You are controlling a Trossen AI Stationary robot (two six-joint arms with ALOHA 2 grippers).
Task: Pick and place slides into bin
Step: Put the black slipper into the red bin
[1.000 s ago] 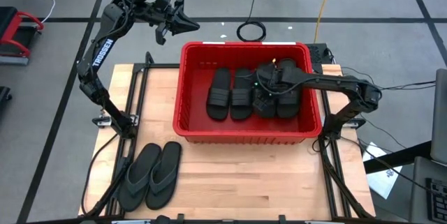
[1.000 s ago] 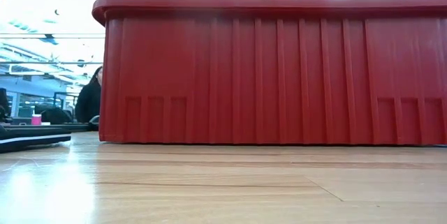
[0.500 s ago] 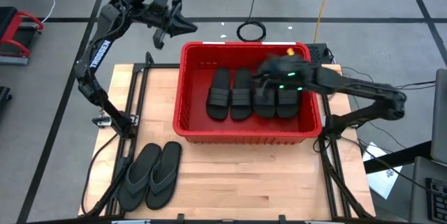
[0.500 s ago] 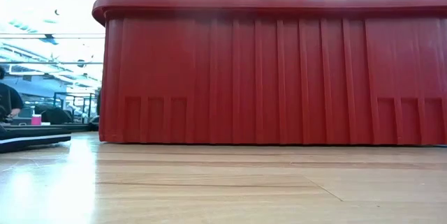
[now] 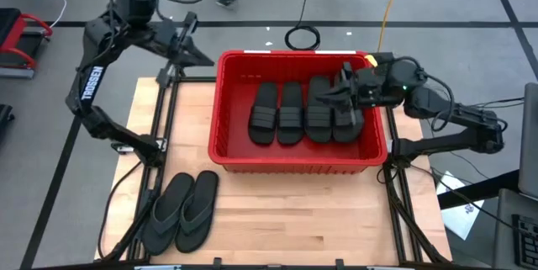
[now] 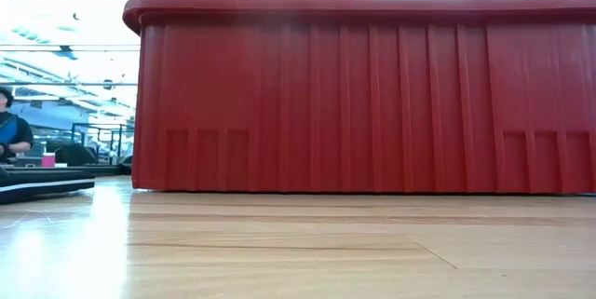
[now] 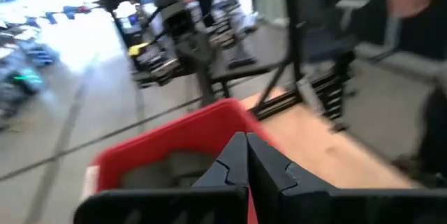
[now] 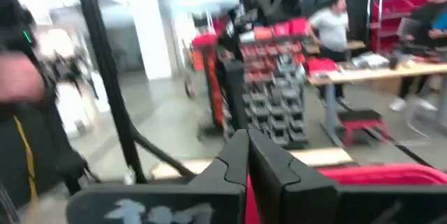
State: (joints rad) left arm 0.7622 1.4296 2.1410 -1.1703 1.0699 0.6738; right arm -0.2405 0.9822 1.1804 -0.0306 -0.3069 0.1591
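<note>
The right gripper, up out of the bin since a second ago, has closed empty above it, while the left gripper stays closed and empty behind the table

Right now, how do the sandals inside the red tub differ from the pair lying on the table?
The sandals in the bin have wide strap bands; the table pair has thong straps. Four lie side by side in the bin; two lie outside it, angled, near the table's front left. All are dark, flat, strap-up.
</note>
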